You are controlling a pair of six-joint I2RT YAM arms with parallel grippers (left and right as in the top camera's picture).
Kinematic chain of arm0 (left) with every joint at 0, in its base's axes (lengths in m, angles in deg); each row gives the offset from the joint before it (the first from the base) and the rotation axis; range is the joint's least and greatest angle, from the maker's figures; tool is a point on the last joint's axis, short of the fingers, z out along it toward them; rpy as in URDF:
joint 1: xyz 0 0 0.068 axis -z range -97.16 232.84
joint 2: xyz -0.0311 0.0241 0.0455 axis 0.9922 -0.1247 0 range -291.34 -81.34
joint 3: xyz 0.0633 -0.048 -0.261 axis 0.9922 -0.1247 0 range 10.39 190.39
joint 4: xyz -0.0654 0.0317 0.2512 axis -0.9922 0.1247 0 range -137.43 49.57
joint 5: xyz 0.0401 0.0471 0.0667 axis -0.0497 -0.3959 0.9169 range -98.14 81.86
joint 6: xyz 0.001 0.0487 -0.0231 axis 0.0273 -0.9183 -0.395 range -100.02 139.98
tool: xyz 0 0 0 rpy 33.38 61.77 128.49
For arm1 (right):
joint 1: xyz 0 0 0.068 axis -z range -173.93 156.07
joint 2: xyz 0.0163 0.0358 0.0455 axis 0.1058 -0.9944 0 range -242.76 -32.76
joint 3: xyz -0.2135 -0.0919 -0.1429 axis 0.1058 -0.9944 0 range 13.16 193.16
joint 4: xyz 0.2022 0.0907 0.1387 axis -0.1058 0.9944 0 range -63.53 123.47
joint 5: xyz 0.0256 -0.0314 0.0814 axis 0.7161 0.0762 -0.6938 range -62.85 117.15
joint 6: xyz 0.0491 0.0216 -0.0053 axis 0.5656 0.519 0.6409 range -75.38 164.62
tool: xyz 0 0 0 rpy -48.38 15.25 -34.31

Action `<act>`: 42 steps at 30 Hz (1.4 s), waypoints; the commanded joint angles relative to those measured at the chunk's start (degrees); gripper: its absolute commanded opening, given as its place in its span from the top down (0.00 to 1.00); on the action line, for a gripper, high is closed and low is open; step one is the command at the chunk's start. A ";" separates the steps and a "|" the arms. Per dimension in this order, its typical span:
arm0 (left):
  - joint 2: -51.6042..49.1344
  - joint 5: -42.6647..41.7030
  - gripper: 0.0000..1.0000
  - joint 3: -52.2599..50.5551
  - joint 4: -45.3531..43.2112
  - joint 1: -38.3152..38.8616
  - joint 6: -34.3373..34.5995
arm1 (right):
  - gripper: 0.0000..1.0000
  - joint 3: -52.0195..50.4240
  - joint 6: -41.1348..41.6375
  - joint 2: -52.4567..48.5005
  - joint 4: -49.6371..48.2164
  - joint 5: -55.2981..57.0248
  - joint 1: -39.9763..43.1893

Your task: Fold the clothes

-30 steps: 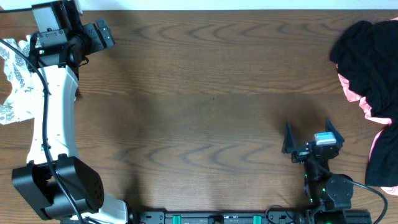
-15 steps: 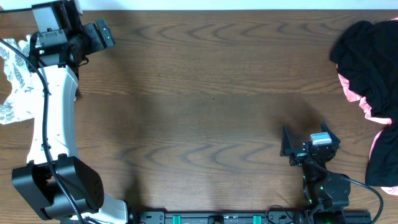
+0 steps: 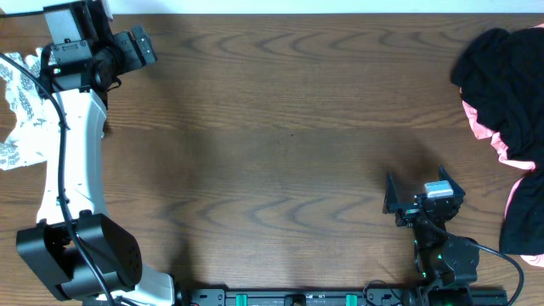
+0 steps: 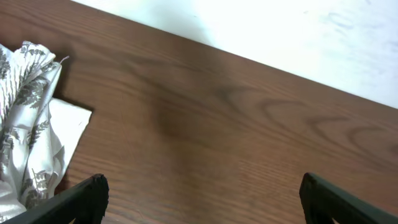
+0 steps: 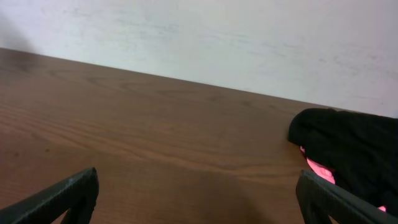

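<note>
Item: fern-print garment [image 3: 21, 119], bunched at 9 o'clock on the table [image 3: 280, 127] — roughly 8 o'clock of my left gripper [image 3: 143, 47], jaws wide and empty, far nearer than the right gripper [image 3: 421, 191], also wide.

We see a white garment [image 4: 25, 137] printed with grey fern leaves, a dark brown wood-grain table [image 3: 280, 161], a black garment [image 3: 506, 76] and a pink garment [image 3: 525, 195].

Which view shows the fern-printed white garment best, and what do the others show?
Left wrist: the fern-printed garment lies close, its leaves clear, though cropped. Overhead shows it small at the frame's left edge, beside the left arm. Right wrist shows none of it.
</note>
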 commanded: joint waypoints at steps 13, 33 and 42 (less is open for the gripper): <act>0.02 -0.33 0.02 -0.02 0.00 0.02 0.28 | 0.01 -0.20 0.63 0.52 0.09 -0.42 -0.37; 1.27 -0.02 0.02 -2.40 18.91 -0.50 -1.49 | 0.01 -0.20 0.63 0.52 0.09 -0.42 -0.37; 7.21 0.28 0.02 -11.74 20.48 0.85 -1.18 | 0.01 -0.20 0.63 0.52 0.09 -0.42 -0.37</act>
